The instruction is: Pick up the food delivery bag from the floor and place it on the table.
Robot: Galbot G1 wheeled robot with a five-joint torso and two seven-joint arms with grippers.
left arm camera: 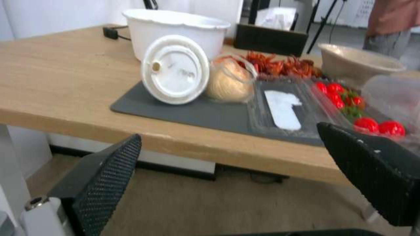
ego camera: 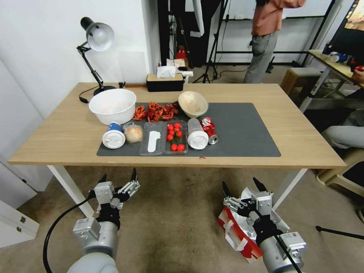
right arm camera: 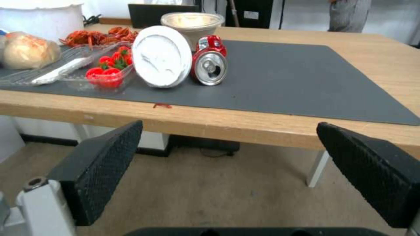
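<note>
Two grippers hang low in front of the tabletop, both with fingers spread wide and nothing between them. The left gripper (ego camera: 118, 177) hovers over bare floor (ego camera: 178, 212) near a white table leg (ego camera: 70, 187); the right gripper (ego camera: 242, 186) hangs directly above the food delivery bag (ego camera: 237, 233), which lies on the floor by the robot's right arm, its red side panel and white strap handles showing beneath the wrist. Beyond them, the light-wood tabletop (ego camera: 57, 132) carries a dark grey mat (ego camera: 246, 131). Along the mat's near edge lie a lidded paper cup (ego camera: 113, 135) on its side, a bagged bun (ego camera: 133, 133), a clear tray (ego camera: 152, 143) with a white utensil, a clear tray of cherry tomatoes (ego camera: 175, 137), a lidded clear cup (ego camera: 197, 134) on its side and a crushed red can (ego camera: 209, 130). Behind these sit a large white bowl (ego camera: 112, 105), a heap of red crayfish (ego camera: 156, 111) and a tilted beige bowl (ego camera: 193, 103). Farthest back stand a black tissue box (ego camera: 165, 82) and a desk lamp (ego camera: 95, 45).
</note>
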